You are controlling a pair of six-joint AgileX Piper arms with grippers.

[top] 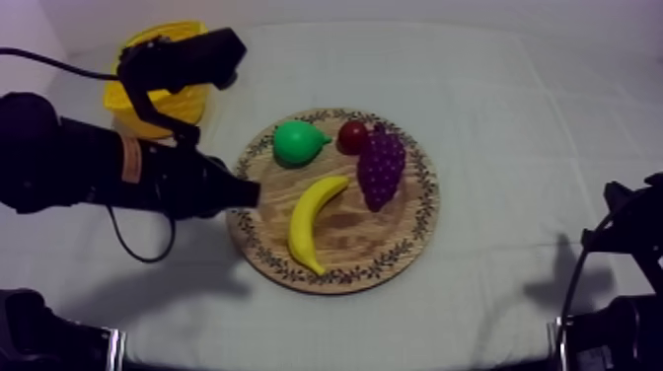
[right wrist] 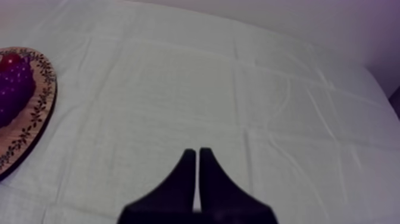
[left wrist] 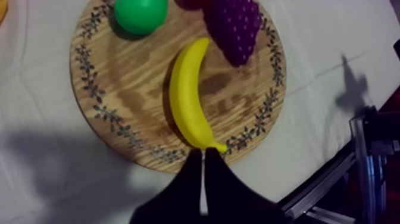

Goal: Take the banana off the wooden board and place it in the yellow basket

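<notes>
High above the rim of the wooden board (left wrist: 119, 89), the left gripper (left wrist: 202, 156) is held closed and empty, well short of the tip of the banana (left wrist: 186, 95), which lies on the board. The right gripper (right wrist: 197, 156) is held closed over bare cloth (right wrist: 238, 89).

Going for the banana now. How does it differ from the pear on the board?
The banana is yellow, long and curved; the pear is green and rounded. The banana lies across the middle of the wooden board; the pear sits by its rim. Neither is close to the left gripper. Both rest on the board, ungripped.
</notes>
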